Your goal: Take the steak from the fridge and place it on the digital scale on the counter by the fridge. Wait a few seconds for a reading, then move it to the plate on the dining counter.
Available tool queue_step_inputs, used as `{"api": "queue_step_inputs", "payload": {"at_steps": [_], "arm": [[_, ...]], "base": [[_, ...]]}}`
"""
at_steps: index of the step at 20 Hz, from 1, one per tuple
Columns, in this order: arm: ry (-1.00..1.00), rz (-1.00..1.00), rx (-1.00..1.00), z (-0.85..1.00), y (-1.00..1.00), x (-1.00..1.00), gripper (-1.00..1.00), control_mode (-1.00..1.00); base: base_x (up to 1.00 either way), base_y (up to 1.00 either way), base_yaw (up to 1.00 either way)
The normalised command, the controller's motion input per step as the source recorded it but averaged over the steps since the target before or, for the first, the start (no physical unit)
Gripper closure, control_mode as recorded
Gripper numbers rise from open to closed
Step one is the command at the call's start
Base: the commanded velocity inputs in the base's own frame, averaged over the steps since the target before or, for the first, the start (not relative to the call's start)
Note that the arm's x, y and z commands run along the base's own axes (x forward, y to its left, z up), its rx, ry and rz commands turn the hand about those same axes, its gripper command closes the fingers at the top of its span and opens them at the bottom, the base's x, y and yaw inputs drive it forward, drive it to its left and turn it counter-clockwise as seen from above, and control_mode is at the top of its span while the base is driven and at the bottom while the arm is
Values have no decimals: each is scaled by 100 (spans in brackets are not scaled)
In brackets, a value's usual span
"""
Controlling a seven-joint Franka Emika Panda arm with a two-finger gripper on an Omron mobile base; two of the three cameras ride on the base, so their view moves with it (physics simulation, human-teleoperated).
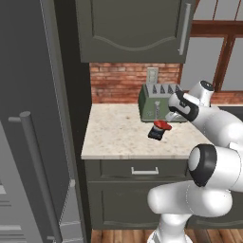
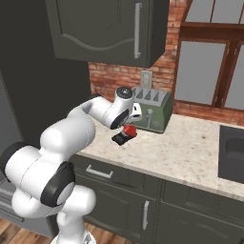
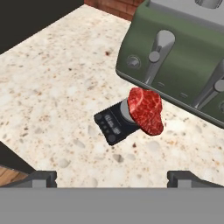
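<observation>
The red steak (image 3: 146,110) lies on the small black digital scale (image 3: 114,124), overhanging its far end, on the beige counter (image 1: 114,137) just in front of the toaster. My gripper (image 3: 116,177) hovers open just above and behind them, with both fingertips (image 3: 43,177) spread wide and nothing between them. From the left base the steak (image 1: 162,125) and scale (image 1: 155,133) sit just below my gripper (image 1: 172,115). From the right base my gripper (image 2: 132,121) hangs over the steak (image 2: 129,130) and scale (image 2: 119,138). The grey fridge (image 1: 28,142) stands to the left with its door open. The plate and dining counter are out of view.
A green toaster (image 1: 156,102) stands close behind the scale against the brick wall. A dark upper cabinet (image 1: 133,28) hangs above the counter. A dark sink (image 2: 232,152) is set into the counter at the far right. The fridge door (image 1: 42,190) juts out at the left.
</observation>
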Motion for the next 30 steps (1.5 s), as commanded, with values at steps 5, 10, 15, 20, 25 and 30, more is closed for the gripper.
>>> {"api": "queue_step_inputs", "payload": {"at_steps": [5,10,15,20,25,30], "arm": [[0,0,0,0,0,0,-100,-100],[0,0,0,0,0,0,-100,-100],[0,0,0,0,0,0,-100,-100],[0,0,0,0,0,0,-100,-100],[0,0,0,0,0,0,-100,-100],[0,0,0,0,0,0,-100,-100]], "base": [[0,0,0],[0,0,0],[0,0,0],[0,0,0],[0,0,0],[0,0,0]]}}
